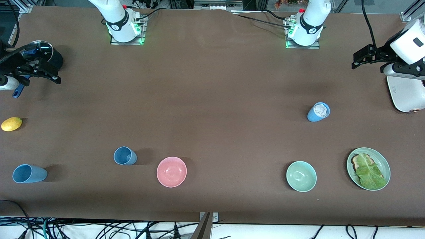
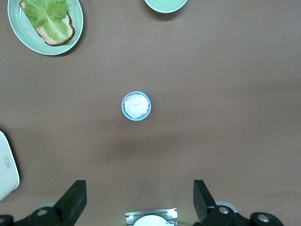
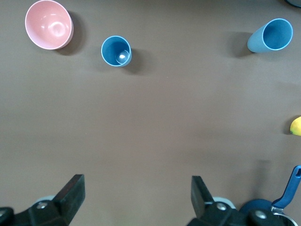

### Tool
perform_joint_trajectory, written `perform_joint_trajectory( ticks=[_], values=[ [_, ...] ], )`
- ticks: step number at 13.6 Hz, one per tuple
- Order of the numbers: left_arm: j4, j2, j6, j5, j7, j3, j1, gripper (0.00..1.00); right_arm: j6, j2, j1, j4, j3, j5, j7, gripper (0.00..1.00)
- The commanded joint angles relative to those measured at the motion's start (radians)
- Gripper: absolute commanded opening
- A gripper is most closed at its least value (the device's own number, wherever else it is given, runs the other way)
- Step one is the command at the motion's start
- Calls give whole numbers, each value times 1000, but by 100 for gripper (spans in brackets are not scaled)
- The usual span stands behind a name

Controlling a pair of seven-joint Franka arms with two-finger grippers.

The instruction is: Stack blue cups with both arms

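Matte brown desk (image 1: 212, 99), both end effectors spread and empty, left (image 1: 360, 59) and right (image 1: 49, 74) high at their own ends; tapered blue cups: paper-stuffed cup (image 1: 318, 112) mid-desk, empty cup (image 1: 125, 156) beside glossy pink bowl (image 1: 171, 171).

You see a plain brown table (image 1: 212, 99), no pattern. One muted blue cup (image 1: 125, 156) sits at about eight o'clock from the table's middle, the second blue cup (image 1: 318, 112), stuffed with something white, at about three o'clock. Your taller sky-blue cup (image 1: 29, 173) is brighter. The bowls are pink (image 1: 171, 171) and pale green (image 1: 301, 176); the plate (image 1: 385, 166) is mint, carrying a green leaf on brown toast. The lemon (image 1: 11, 123) is yellow. The arms are white, the left gripper (image 1: 360, 59) and right gripper (image 1: 49, 74) black
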Motion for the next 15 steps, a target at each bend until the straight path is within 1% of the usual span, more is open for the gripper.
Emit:
perform_joint_trajectory(
  ticks=[1, 8, 9, 13, 15],
  values=[
    [23, 7, -3, 21, 6, -1, -7, 100, -23, -8, -2, 14, -3, 3, -17, 100],
    [23, 8, -3, 21, 6, -1, -4, 100, -23, -8, -2, 14, 0, 3, -16, 100],
    [23, 31, -3, 20, 6, 1, -3, 100, -23, -8, -2, 14, 0, 3, -16, 100],
    [72, 123, -3, 4, -6, 4, 2, 100, -24, -11, -2, 10, 0, 6, -16, 100],
    [78, 169, -3, 4, -8, 4, 0, 100, -24, -11, -2, 7, -1, 8, -14, 100]
  ],
)
